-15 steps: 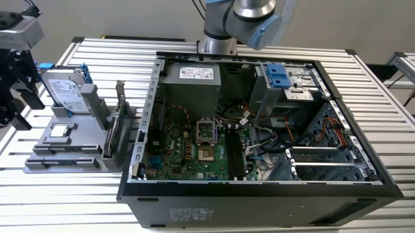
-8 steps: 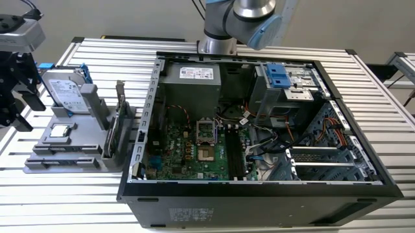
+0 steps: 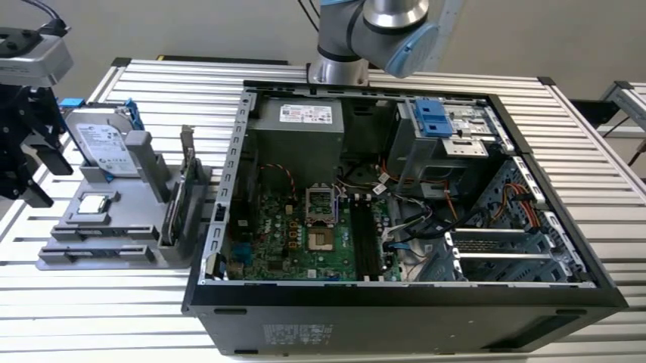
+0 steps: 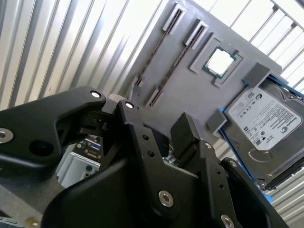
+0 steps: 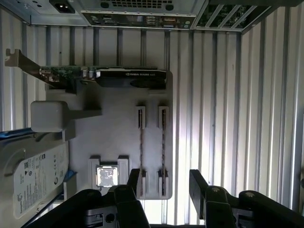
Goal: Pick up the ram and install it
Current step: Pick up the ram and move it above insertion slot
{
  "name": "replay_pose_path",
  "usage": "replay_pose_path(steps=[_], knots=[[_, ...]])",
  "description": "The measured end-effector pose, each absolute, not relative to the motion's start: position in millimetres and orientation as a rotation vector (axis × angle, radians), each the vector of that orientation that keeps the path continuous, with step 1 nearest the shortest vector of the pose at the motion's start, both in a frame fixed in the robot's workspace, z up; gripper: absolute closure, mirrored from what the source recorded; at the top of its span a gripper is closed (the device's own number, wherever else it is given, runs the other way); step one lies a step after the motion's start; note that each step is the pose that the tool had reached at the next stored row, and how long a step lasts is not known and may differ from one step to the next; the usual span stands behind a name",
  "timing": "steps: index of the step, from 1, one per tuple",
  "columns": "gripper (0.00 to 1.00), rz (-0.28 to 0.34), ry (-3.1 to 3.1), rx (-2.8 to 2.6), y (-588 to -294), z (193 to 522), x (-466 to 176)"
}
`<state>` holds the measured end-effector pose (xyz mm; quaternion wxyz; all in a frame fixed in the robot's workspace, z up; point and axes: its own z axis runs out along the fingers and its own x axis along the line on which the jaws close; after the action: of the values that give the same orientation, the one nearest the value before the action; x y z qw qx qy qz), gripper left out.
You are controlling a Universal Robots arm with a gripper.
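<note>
Two sticks stand edge-up in the gray holder's (image 5: 118, 137) slots, side by side. The ram (image 5: 163, 147), the one farther from the CPU chip (image 5: 106, 175), lines up with the middle of the gripper (image 5: 165, 175) in the first wrist view, with its twin (image 5: 141, 147) just beside. Its fingers (image 5: 134, 178) are spread wide with nothing held. The ram's long axis runs across the closing direction, flat faces toward the pads, and the gripper looks nearer one end than mid-stick.

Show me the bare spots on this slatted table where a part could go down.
Free: the slats between the grey holder and the table's near edge, and the strip on the exterior view's right of the open case. Crowded: the holder, packed with hard drive, CPU chip and card.
</note>
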<state>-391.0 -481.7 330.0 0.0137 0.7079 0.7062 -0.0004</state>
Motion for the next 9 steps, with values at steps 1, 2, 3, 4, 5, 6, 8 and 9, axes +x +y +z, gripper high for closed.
replay_pose_path(steps=[1,2,3,4,5,6,8,9], knots=[[0.00,-0.001,2.200,2.205,-481.7,329.3,-391.1],[0.00,-0.001,2.200,2.204,-481.7,328.7,-391.1],[0.00,-0.001,2.200,2.204,-481.8,328.0,-391.1],[0.00,-0.001,2.201,2.203,-481.8,327.3,-391.1],[0.00,-0.001,2.201,2.203,-481.8,326.6,-391.1],[0.00,-0.001,2.202,2.203,-481.8,325.9,-391.1],[0.00,-0.001,2.203,2.202,-481.9,324.6,-391.1],[0.00,-0.001,2.203,2.201,-482.0,323.9,-391.0]])
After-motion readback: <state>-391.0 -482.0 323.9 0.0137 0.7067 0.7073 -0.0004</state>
